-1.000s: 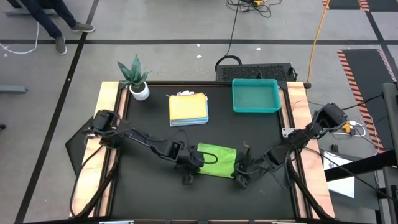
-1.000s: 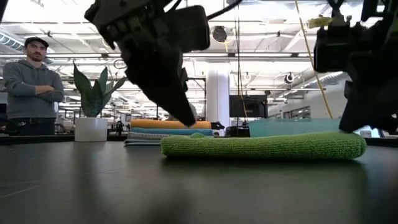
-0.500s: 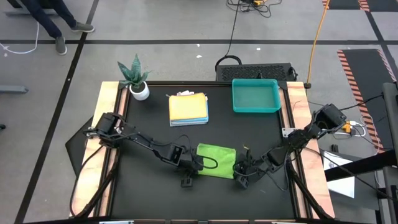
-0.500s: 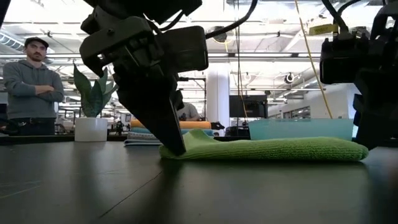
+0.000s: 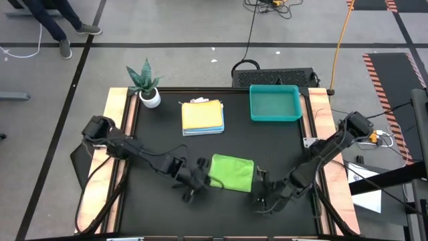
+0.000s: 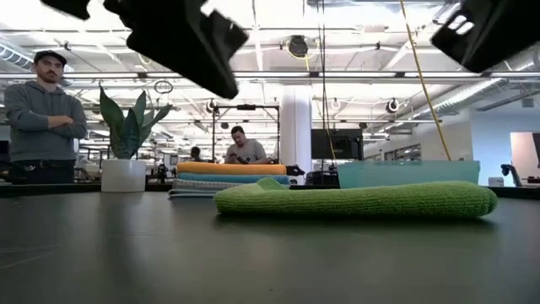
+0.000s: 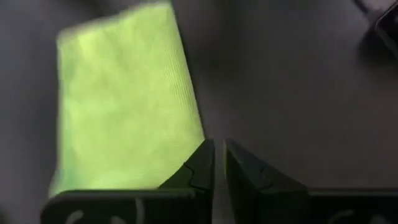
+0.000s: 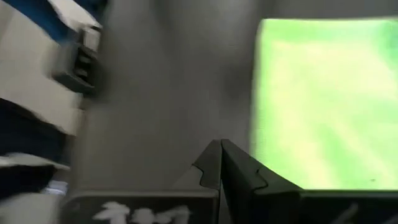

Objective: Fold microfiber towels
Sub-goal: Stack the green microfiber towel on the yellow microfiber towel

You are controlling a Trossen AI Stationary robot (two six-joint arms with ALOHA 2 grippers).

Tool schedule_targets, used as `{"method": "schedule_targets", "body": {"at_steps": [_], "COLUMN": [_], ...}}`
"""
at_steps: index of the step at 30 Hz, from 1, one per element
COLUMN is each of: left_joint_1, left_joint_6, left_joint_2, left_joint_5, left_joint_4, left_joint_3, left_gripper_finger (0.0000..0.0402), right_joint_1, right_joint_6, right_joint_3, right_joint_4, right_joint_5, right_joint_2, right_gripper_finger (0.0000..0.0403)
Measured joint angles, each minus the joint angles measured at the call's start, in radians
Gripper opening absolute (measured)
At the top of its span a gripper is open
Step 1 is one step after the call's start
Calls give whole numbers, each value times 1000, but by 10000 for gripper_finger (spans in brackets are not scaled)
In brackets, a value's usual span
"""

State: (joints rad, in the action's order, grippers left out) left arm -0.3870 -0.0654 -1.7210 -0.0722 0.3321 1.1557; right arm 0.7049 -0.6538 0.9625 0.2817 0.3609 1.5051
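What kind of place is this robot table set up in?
Probably an open workshop or lab hall: taped lines on the floor, a person seated at a workstation behind the table, and exposed ceiling lights and ducts.

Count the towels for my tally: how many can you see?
4: a green towel lying folded between the arms, plus yellow, blue and pale ones stacked behind; another may be hidden.

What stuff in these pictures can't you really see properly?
- Stacked towels: the high view shows only the yellow top one; the others show just as edges underneath.
- Left gripper and right gripper: the low view's top edge cuts them off.
- Green towel: blurred in the right wrist view, and the picture's edge cuts it.
- Teal tray: the green towel hides its base in the low view.
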Motion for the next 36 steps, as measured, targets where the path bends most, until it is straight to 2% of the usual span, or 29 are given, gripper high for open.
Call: {"method": "schedule_targets", "body": {"at_steps": [3,6,10,14,18,22,29,36], "left_joint_1": [-38,-43,-37,-40,-41,-32,-22,6], "left_joint_6": [-117,-132,-110,-116,-112,-105,-84,-81], "left_joint_2": [-13,-49,-91,-129,-165,-189,-191,-191], "left_joint_5": [-99,-117,-124,-116,-111,-116,-121,-111], "left_joint_4": [-28,-47,-55,-54,-36,-37,-42,-50], "left_joint_3": [0,0,0,0,0,-1,-1,-7], "left_gripper_finger": [50,82,145,201,227,229,230,230], "right_joint_1": [-12,-18,-22,-22,-24,-32,-36,-51], "right_joint_6": [65,98,129,209,225,229,216,158], "right_joint_3": [30,9,-23,-23,-23,-25,-23,-64], "right_joint_4": [75,76,72,1,-58,-59,-44,-33], "right_joint_5": [-4,-67,-135,-90,-75,-72,-19,-22], "right_joint_2": [33,32,36,74,139,177,179,179], "right_gripper_finger": [2,22,78,145,181,185,168,167]}}
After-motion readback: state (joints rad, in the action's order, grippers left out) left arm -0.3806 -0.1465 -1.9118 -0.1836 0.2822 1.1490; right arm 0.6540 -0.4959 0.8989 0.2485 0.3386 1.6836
